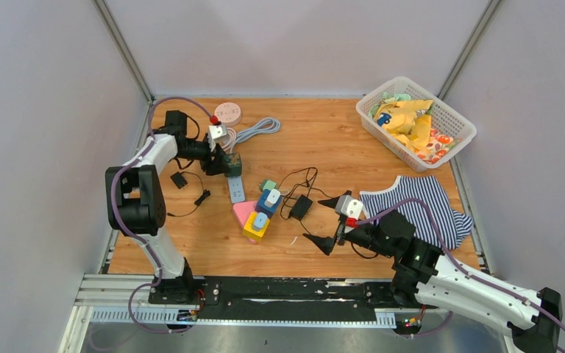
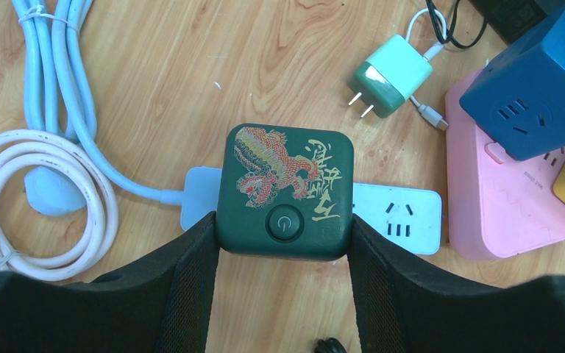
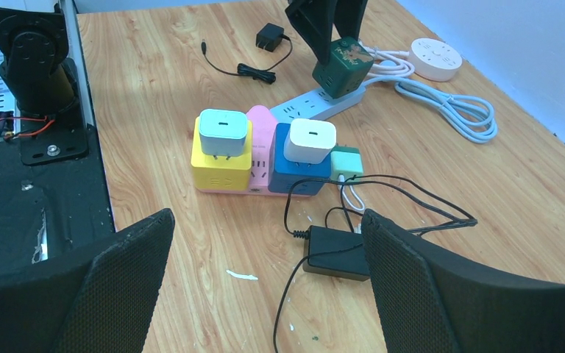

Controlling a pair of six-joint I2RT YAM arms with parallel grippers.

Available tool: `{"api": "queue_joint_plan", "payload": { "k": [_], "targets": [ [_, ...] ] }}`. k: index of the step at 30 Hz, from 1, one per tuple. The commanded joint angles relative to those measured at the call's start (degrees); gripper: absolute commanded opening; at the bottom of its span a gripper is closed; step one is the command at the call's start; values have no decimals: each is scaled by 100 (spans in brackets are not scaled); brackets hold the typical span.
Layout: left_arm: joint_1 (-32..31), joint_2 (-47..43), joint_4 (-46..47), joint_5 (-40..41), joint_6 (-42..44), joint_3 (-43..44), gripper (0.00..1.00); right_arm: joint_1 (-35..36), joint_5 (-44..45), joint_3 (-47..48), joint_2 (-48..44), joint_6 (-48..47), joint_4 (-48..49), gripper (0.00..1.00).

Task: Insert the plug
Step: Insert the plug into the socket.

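Note:
A dark green cube plug [image 2: 285, 187] with a dragon print and a power button sits over the left part of a white power strip [image 2: 404, 213]. My left gripper [image 2: 283, 224] is shut on the cube, one finger on each side. In the top view the left gripper [image 1: 229, 163] holds the cube [image 1: 234, 165] at the strip's [image 1: 237, 191] far end. In the right wrist view the cube [image 3: 342, 68] rests slightly tilted on the strip [image 3: 305, 108]; I cannot tell how deep it sits. My right gripper [image 3: 265, 228] is open and empty above the table [image 1: 329, 220].
A pink strip [image 1: 244, 212] carries yellow [image 1: 256, 226] and blue [image 1: 268, 201] cube sockets with white adapters. A mint charger [image 2: 391, 77], a black adapter [image 3: 338, 254] with cables, coiled white cable [image 2: 51, 191], a round socket [image 1: 227, 113], a basket [image 1: 416, 121] and a striped shirt [image 1: 419, 202] lie around.

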State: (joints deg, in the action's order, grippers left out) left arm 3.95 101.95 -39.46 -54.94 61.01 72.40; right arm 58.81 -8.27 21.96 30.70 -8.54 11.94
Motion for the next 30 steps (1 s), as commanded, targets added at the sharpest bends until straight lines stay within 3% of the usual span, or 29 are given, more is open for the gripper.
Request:
{"api": "queue_joint_plan", "payload": {
  "k": [1,19,26,30],
  "targets": [
    [36,38,-10,-277,-7,-75,0,78,124,-6,-61,-26,-8,96],
    [36,250,-18,-534,-247,21,0,78,253,-45,-247,50,-73,96],
    [30,416,-153,-53,-616,311,0,83,293,99,-331,17,-317,96],
    [36,219,-317,174,-228,160,10,78,422,81,-336,58,-281,96]
  ]
}}
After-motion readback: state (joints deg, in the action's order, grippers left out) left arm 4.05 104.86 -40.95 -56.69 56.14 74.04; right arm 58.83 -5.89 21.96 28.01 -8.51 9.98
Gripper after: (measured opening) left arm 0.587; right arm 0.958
